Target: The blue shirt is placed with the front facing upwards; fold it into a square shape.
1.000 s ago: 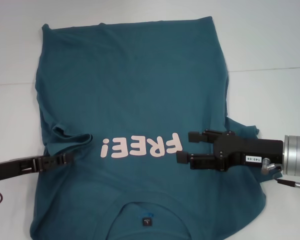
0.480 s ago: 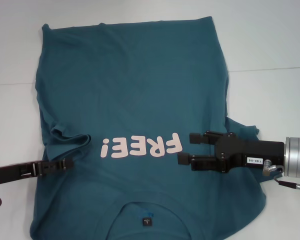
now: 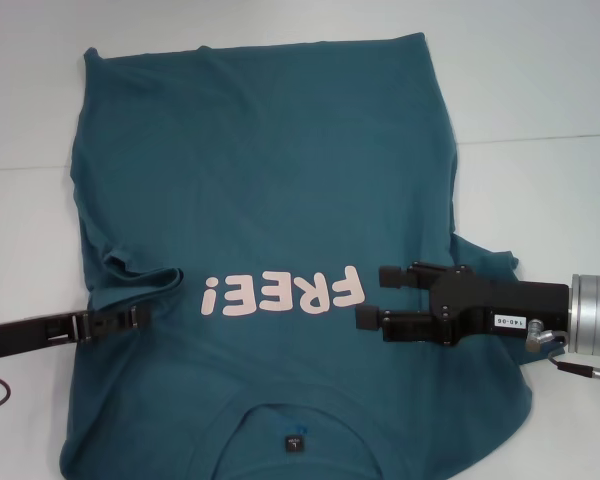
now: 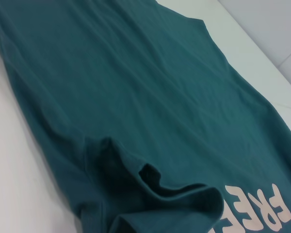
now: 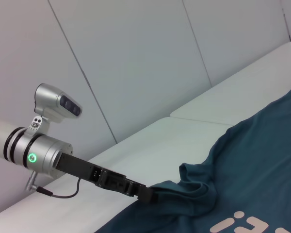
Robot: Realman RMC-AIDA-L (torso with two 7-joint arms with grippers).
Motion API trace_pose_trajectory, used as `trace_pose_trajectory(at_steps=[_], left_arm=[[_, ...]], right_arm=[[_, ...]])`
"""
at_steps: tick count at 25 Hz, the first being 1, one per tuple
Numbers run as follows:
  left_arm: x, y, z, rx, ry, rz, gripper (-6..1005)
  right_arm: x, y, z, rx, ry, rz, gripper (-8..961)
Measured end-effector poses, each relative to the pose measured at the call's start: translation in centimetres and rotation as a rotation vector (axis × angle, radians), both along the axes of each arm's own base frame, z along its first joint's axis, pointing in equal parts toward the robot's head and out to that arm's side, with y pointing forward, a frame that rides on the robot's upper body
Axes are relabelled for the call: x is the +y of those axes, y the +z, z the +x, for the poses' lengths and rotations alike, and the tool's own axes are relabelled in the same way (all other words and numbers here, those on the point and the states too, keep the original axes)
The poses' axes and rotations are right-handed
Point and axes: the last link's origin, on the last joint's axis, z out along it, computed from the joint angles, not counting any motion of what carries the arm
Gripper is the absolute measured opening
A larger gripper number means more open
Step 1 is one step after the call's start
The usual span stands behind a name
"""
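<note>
Blue shirt [image 3: 270, 230] lies spread front-up on a white table [image 3: 540, 90], its pink FREE! lettering [image 3: 282, 293] across the chest, with the collar and black neck tag [image 3: 295, 441] on the near side of the lettering, toward the robot. Just left of the lettering, the left sleeve is folded inward into a rumpled ridge, and the left gripper [image 3: 130, 318] sits at that ridge; whether it is clamped on cloth or released cannot be told. Just right of the lettering, the right gripper [image 3: 372, 296] hovers over the shirt with its jaws apart, grasping nothing. The likely risk is an uneven fold: the bunched left sleeve could drag or spring back if the left gripper pulls away, and the right sleeve still lies unfolded, so the two sides may not match into a square.
</note>
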Motion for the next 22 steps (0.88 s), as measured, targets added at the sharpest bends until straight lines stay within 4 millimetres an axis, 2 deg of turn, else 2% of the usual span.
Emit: trace_pose_trajectory(at_steps=[22], left_arm=[[0.82, 0.46, -0.02, -0.004, 0.051, 0.024, 882]], right_arm=[[0.23, 0.19, 0.04, 0.003, -0.007, 0.015, 923]])
